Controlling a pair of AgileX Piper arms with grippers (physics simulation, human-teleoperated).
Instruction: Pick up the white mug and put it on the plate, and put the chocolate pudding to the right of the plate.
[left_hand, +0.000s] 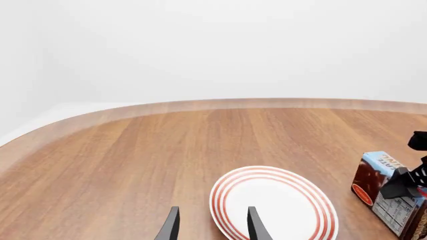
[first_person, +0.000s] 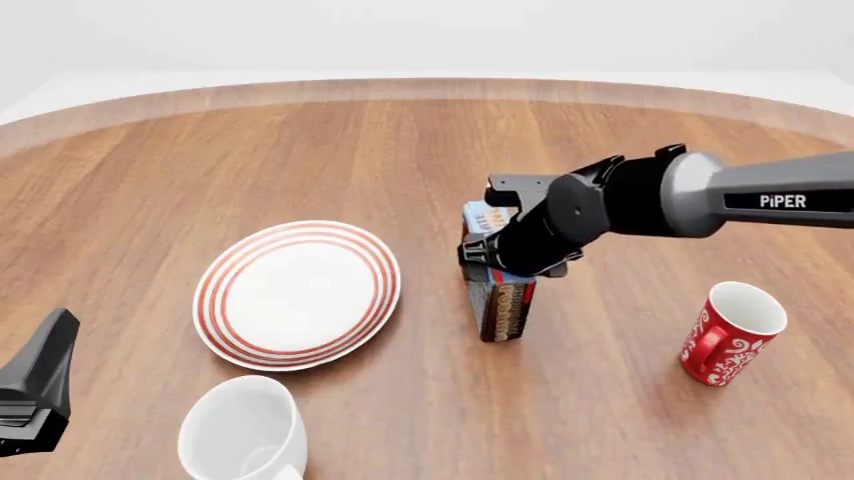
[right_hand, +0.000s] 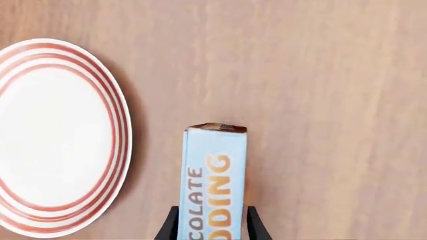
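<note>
Pudding (first_person: 501, 290) is held clamped by right gripper (right_hand: 210, 227) mid-table, just right of the bare plate (first_person: 220, 300); mug (first_person: 243, 435) is left unmoved at the near edge; left gripper (left_hand: 210, 225) is spread, empty.

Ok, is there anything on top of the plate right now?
No. The plate is bare in the front and right wrist views; the white mug stands on the table beside its near edge. The left wrist view cuts off its near rim, nothing more.
</note>
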